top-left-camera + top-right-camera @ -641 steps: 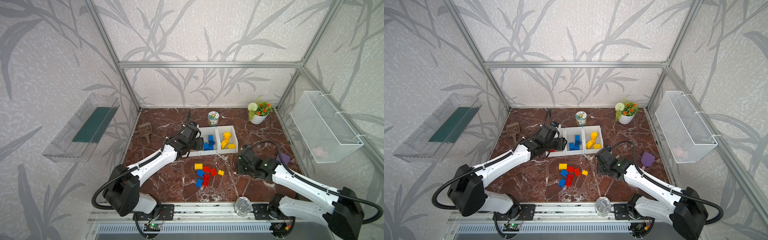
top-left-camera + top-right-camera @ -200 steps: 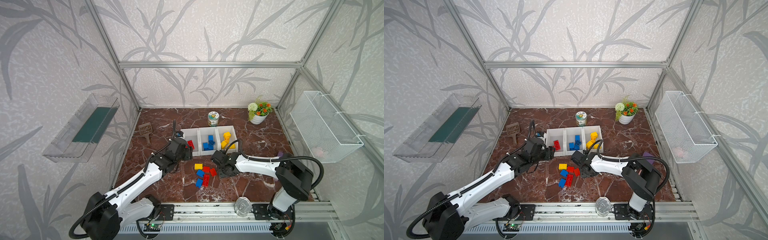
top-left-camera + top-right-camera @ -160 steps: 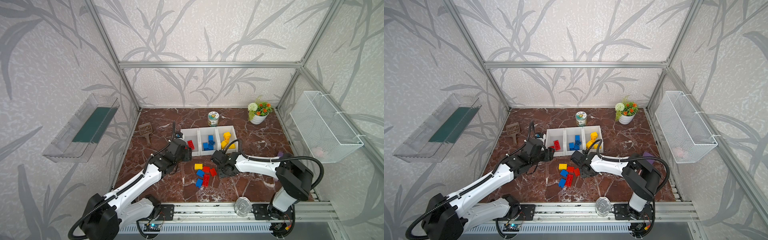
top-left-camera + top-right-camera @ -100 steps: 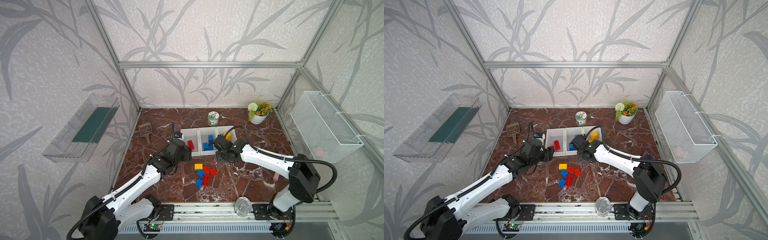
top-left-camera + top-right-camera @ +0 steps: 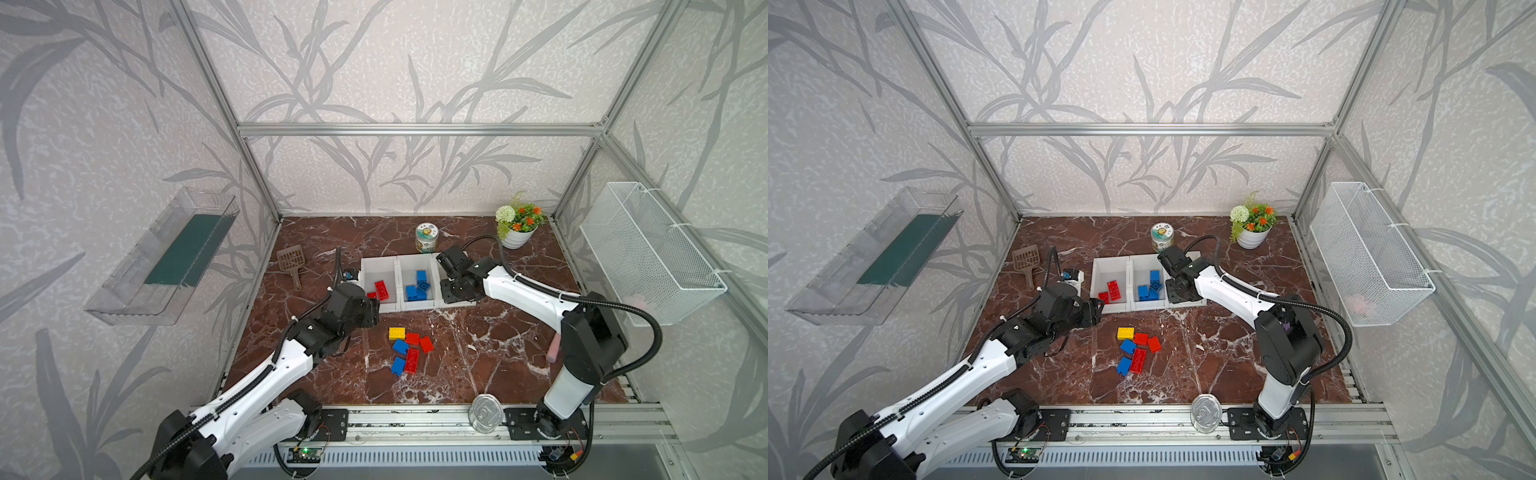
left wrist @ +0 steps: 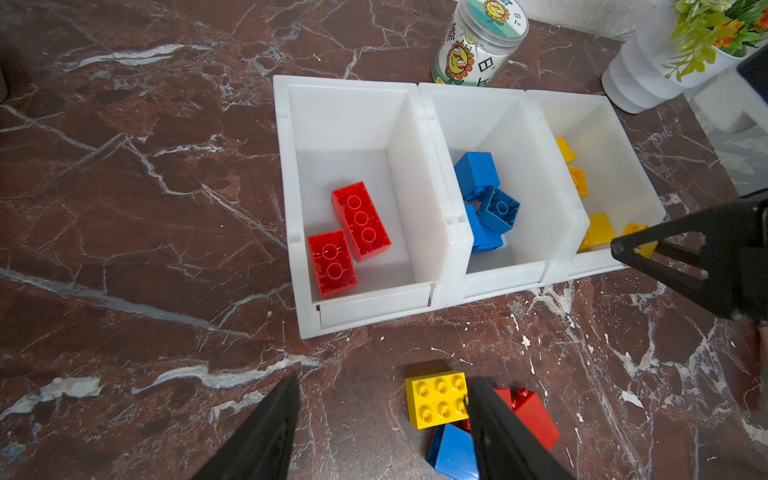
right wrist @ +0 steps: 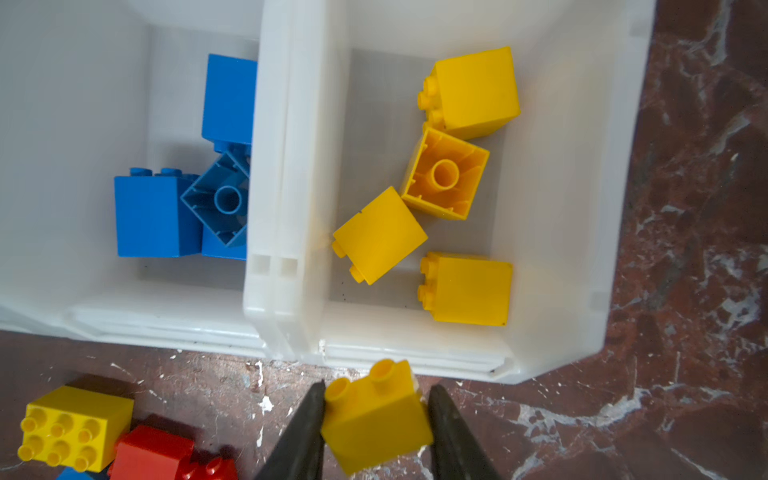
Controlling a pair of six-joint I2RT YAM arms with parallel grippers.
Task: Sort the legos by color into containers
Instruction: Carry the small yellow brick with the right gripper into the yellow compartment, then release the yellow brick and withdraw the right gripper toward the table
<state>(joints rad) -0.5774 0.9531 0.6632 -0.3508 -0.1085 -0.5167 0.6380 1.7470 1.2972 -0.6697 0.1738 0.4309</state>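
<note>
The containers [image 5: 398,266] are three joined white bins. The left one holds two red legos [image 6: 360,220], the middle one blue legos [image 6: 482,199], the right one several yellow legos [image 7: 457,174]. My right gripper [image 7: 376,399] is shut on a small yellow lego [image 7: 376,415] and hangs over the front rim of the right bin, which it hides in both top views [image 5: 455,286]. My left gripper [image 6: 382,380] is open and empty, high over the table beside a loose pile [image 5: 409,349] of red, blue and yellow legos. A yellow brick [image 6: 436,399] lies by one finger.
A printed jar [image 5: 427,237] and a flower pot [image 5: 517,224] stand behind the bins. A brown scoop [image 5: 293,262] lies at the left. A metal lid [image 5: 484,413] sits on the front rail. A wire basket [image 5: 648,253] and a clear tray [image 5: 166,257] hang on the side walls.
My right gripper has lifted the small yellow lego from the pile and carried it back to the right bin. My left gripper has drawn back from the left bin toward the pile.
</note>
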